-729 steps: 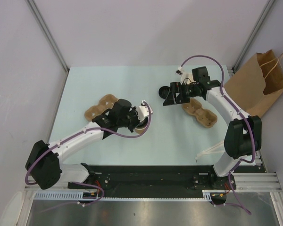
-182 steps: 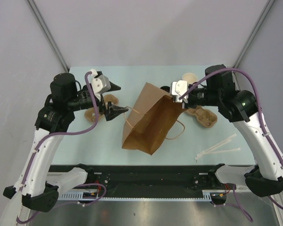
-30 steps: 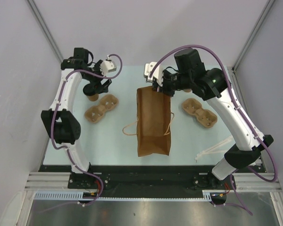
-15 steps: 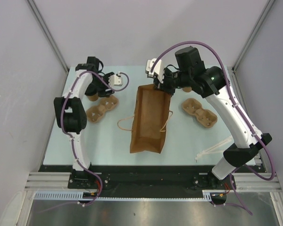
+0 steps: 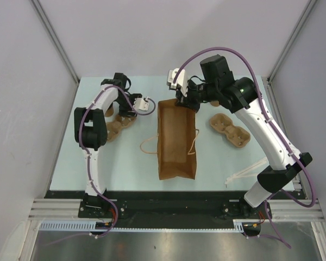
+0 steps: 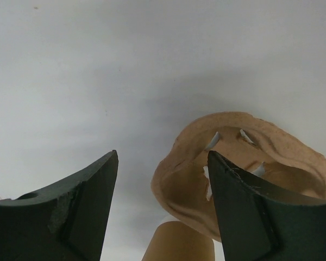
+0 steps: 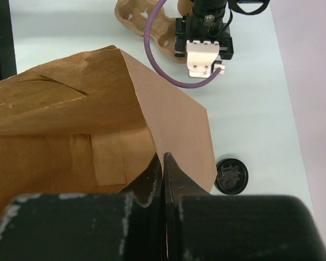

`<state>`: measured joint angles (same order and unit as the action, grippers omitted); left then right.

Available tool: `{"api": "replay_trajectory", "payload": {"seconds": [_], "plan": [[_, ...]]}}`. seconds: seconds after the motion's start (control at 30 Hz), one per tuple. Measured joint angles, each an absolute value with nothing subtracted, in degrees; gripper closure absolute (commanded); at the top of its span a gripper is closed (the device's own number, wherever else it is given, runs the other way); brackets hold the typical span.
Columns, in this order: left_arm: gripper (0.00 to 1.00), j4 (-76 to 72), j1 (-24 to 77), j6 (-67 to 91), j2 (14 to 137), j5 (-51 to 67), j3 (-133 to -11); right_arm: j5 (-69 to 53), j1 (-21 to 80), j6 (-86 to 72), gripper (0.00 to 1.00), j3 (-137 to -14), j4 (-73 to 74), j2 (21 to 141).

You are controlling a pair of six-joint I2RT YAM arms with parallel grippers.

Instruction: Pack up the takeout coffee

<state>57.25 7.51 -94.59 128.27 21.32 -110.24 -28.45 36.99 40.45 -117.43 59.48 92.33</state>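
Shows the cup (image 6: 178,243) low between the spread fingers of the left gripper (image 6: 162,155), just beside the tray (image 6: 271,157), cut off at the bottom edge; cannot tell any contact. Hides it only partly from above. Pinches the bag (image 7: 168,109) rim in the right gripper (image 7: 163,157).

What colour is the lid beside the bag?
Black; the lid shows best in the right wrist view.

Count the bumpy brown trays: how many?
2. One cup tray sits at the left, partly under the left arm; the other lies right of the paper bag. The bag might hide more.
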Motion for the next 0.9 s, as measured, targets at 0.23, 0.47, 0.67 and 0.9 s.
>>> {"api": "replay_trajectory", "payload": {"seconds": [0.23,0.47,0.67,0.9], "plan": [[0.5,57.06,7.49,-98.19,129.47,19.64,-109.6,-28.99,36.99,40.4,1.0,-117.34,59.2,92.36],[0.79,59.16,7.35,-100.22,129.14,21.12,-109.6,-29.02,36.86,40.45,1.0,-116.99,59.24,92.33],[0.96,62.41,7.16,-99.11,123.74,23.97,-108.51,-29.02,36.49,40.47,1.0,-116.92,59.2,92.36],[1.0,65.73,6.46,-93.12,108.66,27.86,-108.51,-29.26,36.23,40.47,1.0,-115.11,57.54,92.18]]}}
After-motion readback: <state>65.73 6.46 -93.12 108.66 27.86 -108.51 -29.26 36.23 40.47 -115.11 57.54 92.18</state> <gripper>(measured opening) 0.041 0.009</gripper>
